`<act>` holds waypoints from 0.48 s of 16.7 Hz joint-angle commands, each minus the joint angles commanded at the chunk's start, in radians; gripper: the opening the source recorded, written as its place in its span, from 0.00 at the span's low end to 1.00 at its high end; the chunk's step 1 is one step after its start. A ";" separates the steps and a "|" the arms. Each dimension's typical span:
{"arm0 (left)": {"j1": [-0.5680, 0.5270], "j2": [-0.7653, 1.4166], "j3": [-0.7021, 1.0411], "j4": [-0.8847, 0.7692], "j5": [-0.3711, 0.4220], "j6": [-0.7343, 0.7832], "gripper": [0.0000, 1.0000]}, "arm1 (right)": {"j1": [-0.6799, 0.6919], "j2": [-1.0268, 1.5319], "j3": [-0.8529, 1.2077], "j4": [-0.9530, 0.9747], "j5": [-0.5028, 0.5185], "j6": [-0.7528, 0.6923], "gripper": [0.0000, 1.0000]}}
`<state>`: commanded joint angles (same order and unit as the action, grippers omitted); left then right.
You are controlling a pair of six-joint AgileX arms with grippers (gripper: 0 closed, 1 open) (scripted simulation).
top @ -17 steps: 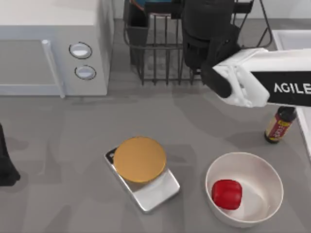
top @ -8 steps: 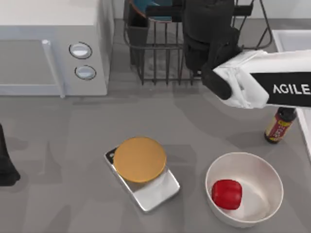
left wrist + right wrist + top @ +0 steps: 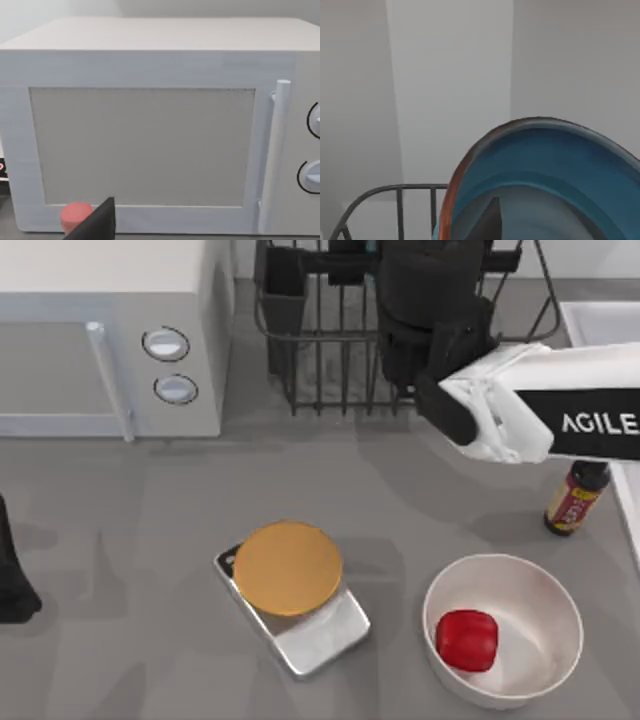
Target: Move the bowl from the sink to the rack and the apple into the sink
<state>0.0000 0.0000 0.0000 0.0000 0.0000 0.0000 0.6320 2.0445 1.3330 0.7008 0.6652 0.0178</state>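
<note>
Right arm over the rack [image 3: 330, 350]; bowl [image 3: 545, 170] close before its jaws, whose grip I cannot tell.

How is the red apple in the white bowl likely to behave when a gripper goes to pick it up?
The apple looks glossy, so the fingers may slip on it. Its rounded, slightly blocky shape suggests it may shift or roll against the curved wall of the white bowl if nudged. It appears rigid, so a firm pinch should probably hold.

Grey desk [image 3: 150, 530], matte, evenly lit with soft shadows. White microwave [image 3: 110, 340] at far left. Plain pale wall [image 3: 450, 75] behind, with a vertical panel seam.
</note>
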 joint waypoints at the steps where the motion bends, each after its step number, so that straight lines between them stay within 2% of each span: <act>1: 0.000 0.000 0.000 0.000 0.000 0.000 1.00 | 0.000 0.000 0.000 0.000 0.000 0.000 0.98; 8: 0.000 0.000 0.000 0.000 0.000 0.000 1.00 | 0.000 0.000 0.000 0.000 0.000 0.000 1.00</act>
<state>0.0000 0.0000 0.0000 0.0000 0.0000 0.0000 0.6320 2.0445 1.3330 0.7008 0.6652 0.0178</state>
